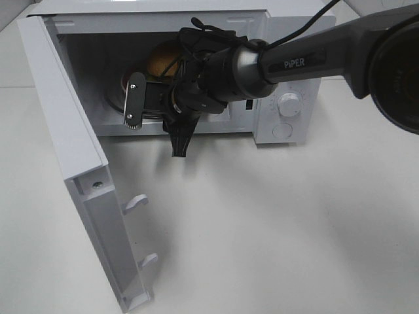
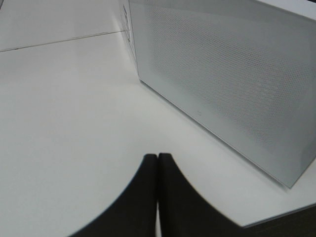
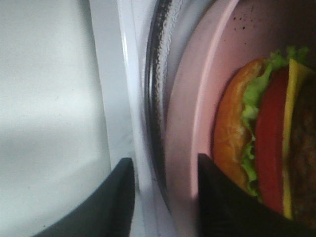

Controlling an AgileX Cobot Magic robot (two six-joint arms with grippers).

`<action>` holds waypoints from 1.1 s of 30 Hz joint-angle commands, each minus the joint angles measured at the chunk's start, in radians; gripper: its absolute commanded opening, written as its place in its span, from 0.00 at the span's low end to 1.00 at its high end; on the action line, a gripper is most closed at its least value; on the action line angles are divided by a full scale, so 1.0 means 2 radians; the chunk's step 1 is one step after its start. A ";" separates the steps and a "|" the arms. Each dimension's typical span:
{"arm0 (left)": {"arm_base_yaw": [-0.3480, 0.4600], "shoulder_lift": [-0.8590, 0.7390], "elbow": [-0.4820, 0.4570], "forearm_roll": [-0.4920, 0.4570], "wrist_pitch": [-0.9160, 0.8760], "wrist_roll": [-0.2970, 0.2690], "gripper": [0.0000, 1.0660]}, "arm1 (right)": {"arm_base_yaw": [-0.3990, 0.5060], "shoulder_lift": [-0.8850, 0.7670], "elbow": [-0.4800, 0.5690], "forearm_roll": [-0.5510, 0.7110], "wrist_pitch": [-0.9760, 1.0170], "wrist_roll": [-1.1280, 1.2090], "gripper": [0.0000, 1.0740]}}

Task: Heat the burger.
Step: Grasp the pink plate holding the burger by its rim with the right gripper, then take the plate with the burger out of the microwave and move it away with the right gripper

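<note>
The burger (image 3: pixel 266 133) sits on a pink plate (image 3: pixel 197 123) inside the open microwave (image 1: pixel 288 72), upper centre of the high view. The right gripper (image 3: pixel 165 197) has its jaws spread across the plate's rim. The left gripper (image 2: pixel 157 163) has its jaws pressed together over the counter (image 2: pixel 64 123).

Burger (image 3: pixel 264 133), small and round: golden-brown bun, green lettuce, red tomato, yellow cheese, dark patty, layers seen edge-on in the right wrist view. Resting on the pink speckled plate (image 3: pixel 197 98) inside the open microwave (image 1: pixel 288 78), deep in the cavity. Only the bun top (image 1: pixel 163 60) visible from above, partly hidden.
</note>
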 commanded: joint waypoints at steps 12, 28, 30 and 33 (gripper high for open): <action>0.001 -0.013 0.002 -0.001 -0.003 -0.002 0.00 | 0.000 0.007 0.002 0.007 0.036 0.001 0.00; 0.001 -0.013 0.002 0.000 -0.003 -0.002 0.00 | 0.002 -0.031 0.002 0.108 0.050 -0.139 0.00; 0.001 -0.013 0.002 0.000 -0.003 -0.002 0.00 | 0.002 -0.035 0.003 0.134 0.064 -0.178 0.00; 0.001 -0.013 0.002 0.000 -0.003 -0.002 0.00 | 0.002 -0.041 0.007 0.164 0.082 -0.220 0.00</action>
